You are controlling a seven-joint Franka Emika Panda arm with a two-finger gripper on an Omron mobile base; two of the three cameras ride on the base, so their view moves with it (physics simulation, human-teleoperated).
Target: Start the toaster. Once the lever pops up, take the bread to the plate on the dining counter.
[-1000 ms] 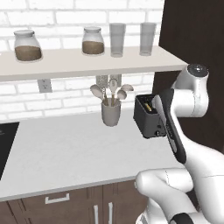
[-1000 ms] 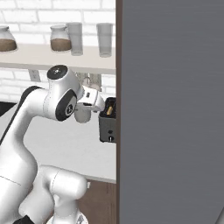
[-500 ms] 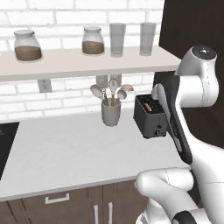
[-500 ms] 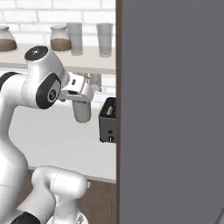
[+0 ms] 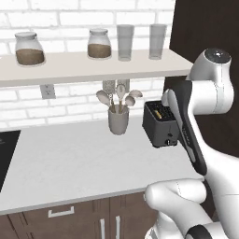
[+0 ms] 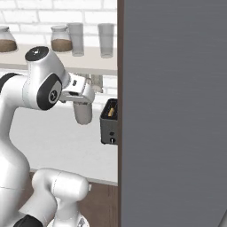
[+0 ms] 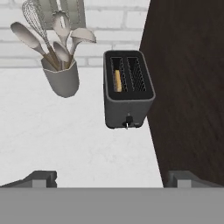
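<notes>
The toaster stands on the white worktop, hard against the dark cabinet side at its 3 o'clock, with its narrow lever face turned toward me. The bread sits sunk in the left slot, only its golden top edge showing. At the toaster's 9 o'clock, a little apart, stands the grey utensil crock with spoons and a whisk.

My fingers are spread wide and hold nothing; in the hand view my two fingertips rise at 6 o'clock, well short of the toaster. From the left base view my wrist hovers beside the toaster's right end.

I judge the step in hand to be waiting for the toaster to finish and then taking the bread, as the small lever low on the end face is already down. To do it well, I should hold still clear of the toaster until the lever pops up, then grasp the bread. I must keep clear of the cabinet side at 3 o'clock and not shove the toaster backward.
</notes>
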